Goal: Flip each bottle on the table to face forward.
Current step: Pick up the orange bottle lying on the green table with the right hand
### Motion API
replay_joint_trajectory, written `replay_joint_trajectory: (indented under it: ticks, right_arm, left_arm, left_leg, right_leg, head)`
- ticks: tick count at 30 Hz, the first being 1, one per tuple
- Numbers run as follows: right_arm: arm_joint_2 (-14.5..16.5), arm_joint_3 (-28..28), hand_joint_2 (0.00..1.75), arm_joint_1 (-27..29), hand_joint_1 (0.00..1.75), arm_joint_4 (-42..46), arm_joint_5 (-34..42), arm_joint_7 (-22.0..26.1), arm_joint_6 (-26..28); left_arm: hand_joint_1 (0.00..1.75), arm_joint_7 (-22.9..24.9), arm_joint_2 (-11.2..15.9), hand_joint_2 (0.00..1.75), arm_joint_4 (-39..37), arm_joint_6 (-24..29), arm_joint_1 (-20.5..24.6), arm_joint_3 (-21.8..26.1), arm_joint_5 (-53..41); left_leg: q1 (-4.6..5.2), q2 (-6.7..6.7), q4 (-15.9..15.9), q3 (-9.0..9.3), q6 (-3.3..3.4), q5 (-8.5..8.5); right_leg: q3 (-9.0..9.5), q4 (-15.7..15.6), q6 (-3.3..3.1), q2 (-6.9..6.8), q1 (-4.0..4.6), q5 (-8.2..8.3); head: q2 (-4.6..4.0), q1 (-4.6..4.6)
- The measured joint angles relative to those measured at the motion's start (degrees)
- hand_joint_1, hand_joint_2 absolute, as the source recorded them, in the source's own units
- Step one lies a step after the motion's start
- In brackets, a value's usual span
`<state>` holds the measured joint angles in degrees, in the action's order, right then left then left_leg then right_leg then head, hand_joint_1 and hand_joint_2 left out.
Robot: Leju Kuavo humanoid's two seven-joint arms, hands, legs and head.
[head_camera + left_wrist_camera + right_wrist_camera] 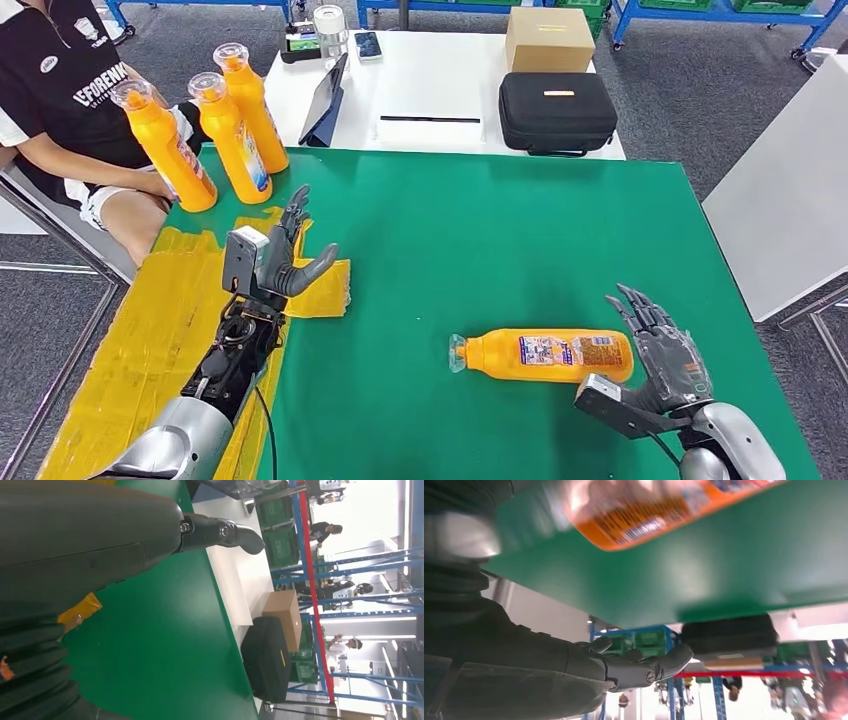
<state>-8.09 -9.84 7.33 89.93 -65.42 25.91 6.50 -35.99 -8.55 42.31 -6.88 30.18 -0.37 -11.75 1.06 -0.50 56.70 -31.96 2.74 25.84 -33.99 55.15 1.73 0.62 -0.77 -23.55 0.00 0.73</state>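
An orange bottle (545, 355) lies on its side on the green table (480, 230), cap toward the left, label up. Its blurred base end (659, 510) is close in the right wrist view. My right hand (665, 350) is open just beyond the bottle's base, fingers spread, not touching it. My left hand (285, 255) hovers open over the yellow taped patch (170, 330) at the table's left, holding nothing. Three more orange bottles (235, 125) stand upright at the table's far left corner.
A person in a black shirt (70, 90) sits beside the upright bottles. Behind the green table a white table (440, 90) carries a black case (556, 110), a cardboard box (548, 38), a tablet (325, 100) and phones. Another white surface (790, 200) stands at the right.
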Motion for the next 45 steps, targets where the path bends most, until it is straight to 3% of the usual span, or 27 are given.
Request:
replay_joint_trajectory:
  ticks: [16,24,32,36,43,44,45]
  right_arm:
    - [1.7,0.9,1.75,-4.6,0.0,-11.0,-8.0,-2.8,5.9]
    - [2.7,5.8,1.75,-7.9,0.0,-16.3,-9.6,-2.8,8.5]
    - [3.2,12.0,1.75,-11.3,0.0,-20.4,-9.3,-2.8,5.1]
    - [3.1,14.8,1.75,-14.1,0.17,-24.4,-9.4,-3.0,2.4]
    - [2.3,17.6,1.75,-17.9,0.17,-29.2,-9.6,-3.8,0.1]
    - [2.2,17.9,1.75,-18.2,0.35,-29.6,-9.6,-3.8,0.1]
    - [2.1,18.1,1.75,-18.4,0.64,-29.9,-9.6,-3.8,0.1]
  left_arm:
    - [0.0,0.4,-0.3,1.75,0.5,0.0,0.0,0.0,-0.1]
    - [0.0,0.4,-0.6,1.75,0.5,-0.3,0.1,0.0,-0.1]
    - [0.0,0.3,-1.1,1.75,0.0,-0.4,0.7,0.0,0.3]
    - [0.0,0.3,-1.2,1.75,-0.3,-0.5,0.9,0.0,0.5]
    - [0.0,0.1,-1.2,1.75,-1.0,-0.8,1.0,0.0,1.0]
    - [0.0,0.1,-1.2,1.75,-1.1,-0.8,1.0,0.0,1.0]
    - [0.0,0.1,-1.2,1.75,-1.1,-0.8,1.0,0.0,1.0]
  left_leg:
    - [-0.02,0.01,0.0,-0.01,-0.01,-0.01]
    - [-0.02,0.01,0.0,0.01,-0.02,-0.02]
    - [-0.02,0.02,0.0,0.0,-0.02,-0.03]
    - [-0.02,0.05,0.0,0.05,-0.02,-0.03]
    - [-0.02,0.16,0.0,0.32,-0.01,0.0]
    - [-0.02,0.17,0.0,0.35,-0.01,0.0]
    - [-0.02,0.19,0.0,0.38,-0.01,0.0]
  right_leg:
    - [0.01,0.0,0.0,0.0,0.01,0.0]
    - [0.0,0.0,0.0,0.01,0.03,0.0]
    - [0.0,0.0,0.0,0.01,0.03,0.0]
    - [0.03,0.0,0.0,0.02,0.03,0.0]
    - [0.25,0.0,0.0,0.05,0.03,0.0]
    - [0.27,0.0,-0.01,0.06,0.03,0.01]
    - [0.3,0.0,-0.01,0.07,0.03,0.01]
  head:
    - [0.0,0.01]
    - [0.0,0.01]
    - [0.0,0.0]
    - [0.0,0.01]
    - [0.0,0.0]
    - [0.0,0.01]
    - [0.0,0.0]
